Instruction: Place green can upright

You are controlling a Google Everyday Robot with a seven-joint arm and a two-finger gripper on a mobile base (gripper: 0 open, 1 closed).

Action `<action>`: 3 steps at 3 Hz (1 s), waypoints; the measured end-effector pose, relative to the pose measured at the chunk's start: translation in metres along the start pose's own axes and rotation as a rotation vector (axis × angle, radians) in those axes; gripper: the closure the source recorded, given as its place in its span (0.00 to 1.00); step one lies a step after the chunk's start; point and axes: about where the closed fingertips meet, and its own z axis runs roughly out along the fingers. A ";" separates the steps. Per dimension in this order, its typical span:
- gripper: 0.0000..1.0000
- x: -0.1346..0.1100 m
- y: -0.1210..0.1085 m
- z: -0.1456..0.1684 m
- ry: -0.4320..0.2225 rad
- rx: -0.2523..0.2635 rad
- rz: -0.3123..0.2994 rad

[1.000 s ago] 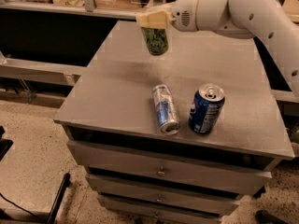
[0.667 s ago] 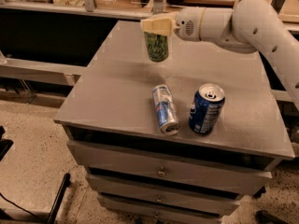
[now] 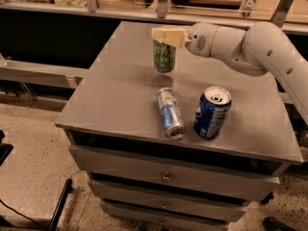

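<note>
We see the gripper (image 3: 166, 34) over the far middle of the table (image 3: 120, 95), at the end of a white arm (image 3: 260, 47) that reaches in from the right. Its pale jaws are opening at the top of the green can (image 3: 164, 57), letting go of it at the rim, and the can is straight below them. The green can is upright, its silver top hidden under the jaws and its mottled green print facing us. Its base sits low over the grey tabletop, with a faint dark shadow just under and in front of it; we cannot tell whether the base touches the surface.

Nearer to us, a slim can (image 3: 170, 112) lies on its side, its length running from the back toward the front edge and its silver end pointing at us. Just to its right a blue can (image 3: 212, 112) stands upright with its opened top showing. The two are close together but apart, and both are well apart from the green can, which is behind them and nearly in line with the slim can.

The table has drawers (image 3: 166, 178) stacked below its top, each with a small knob, and it stands on a speckled floor (image 3: 33, 148).
</note>
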 end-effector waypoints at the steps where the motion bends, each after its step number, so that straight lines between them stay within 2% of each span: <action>1: 0.38 0.013 -0.006 -0.008 -0.014 0.031 0.055; 2: 0.14 0.021 -0.010 -0.015 -0.026 0.059 0.085; 3: 0.00 0.018 -0.011 -0.021 -0.016 0.088 0.067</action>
